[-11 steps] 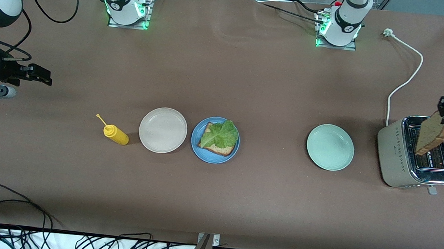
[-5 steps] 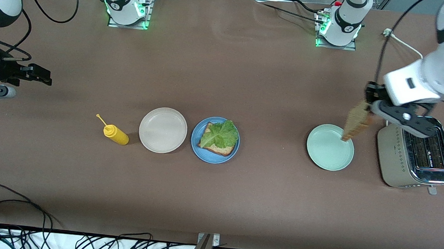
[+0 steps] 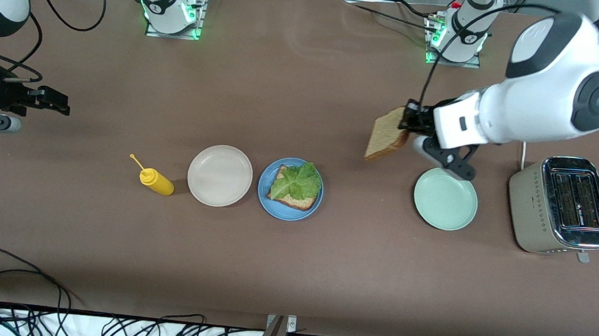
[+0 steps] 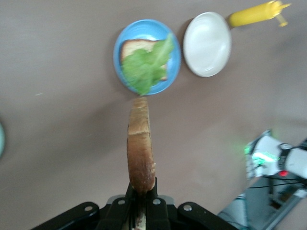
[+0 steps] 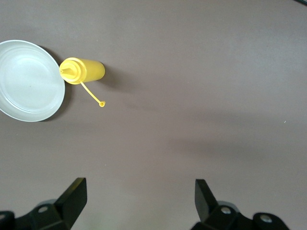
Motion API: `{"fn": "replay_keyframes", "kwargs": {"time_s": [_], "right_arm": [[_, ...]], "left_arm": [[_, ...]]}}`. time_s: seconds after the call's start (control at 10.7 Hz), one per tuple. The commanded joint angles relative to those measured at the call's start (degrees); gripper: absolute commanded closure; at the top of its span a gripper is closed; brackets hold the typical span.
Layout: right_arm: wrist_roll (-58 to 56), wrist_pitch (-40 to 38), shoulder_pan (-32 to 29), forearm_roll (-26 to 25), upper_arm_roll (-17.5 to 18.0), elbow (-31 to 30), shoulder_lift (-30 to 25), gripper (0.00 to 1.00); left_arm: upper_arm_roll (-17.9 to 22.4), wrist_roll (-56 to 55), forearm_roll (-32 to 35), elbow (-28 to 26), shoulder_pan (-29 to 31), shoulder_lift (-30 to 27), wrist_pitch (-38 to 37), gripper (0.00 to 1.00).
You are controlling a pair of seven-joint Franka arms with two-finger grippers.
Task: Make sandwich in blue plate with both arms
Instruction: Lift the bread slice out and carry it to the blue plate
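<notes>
The blue plate (image 3: 278,212) sits mid-table and holds one bread slice (image 3: 299,202) with a green lettuce leaf (image 3: 296,181) on top. My left gripper (image 3: 409,124) is shut on a second brown bread slice (image 3: 386,133). It holds the slice on edge over bare table, between the blue plate and the mint plate. In the left wrist view the held slice (image 4: 140,148) stands up from the left gripper (image 4: 142,191), with the blue plate (image 4: 144,29) and lettuce (image 4: 146,67) ahead. My right gripper (image 3: 63,104) waits open above the right arm's end of the table, and the right gripper (image 5: 140,191) has nothing between its fingers.
A beige-white plate (image 3: 220,175) lies beside the blue plate, with a yellow squeeze bottle (image 3: 156,179) on its side next to it. A mint-green plate (image 3: 445,199) and a silver toaster (image 3: 561,205) with its white cord (image 3: 545,96) are toward the left arm's end.
The left arm has lifted the bread slice out of the toaster and carried it past the mint plate toward the blue plate. The right arm has not moved.
</notes>
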Motion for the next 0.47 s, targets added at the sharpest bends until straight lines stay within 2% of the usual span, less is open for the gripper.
{"fn": "replay_keyframes", "kwargs": {"time_s": [0.0,0.37], "right_arm": [[0.0,-1.1,0.0,-0.8,-0.2,1.2,0.3,0.0],[0.0,-1.3,0.0,-0.9,-0.1,1.2,0.3,0.0]], "left_arm": [[0.3,-0.6,-8.3,1.5,-5.6,5.5,8.9,1.0],[0.2,7.0,-16.3,1.6,-10.1,12.7,22.6,1.0]]}}
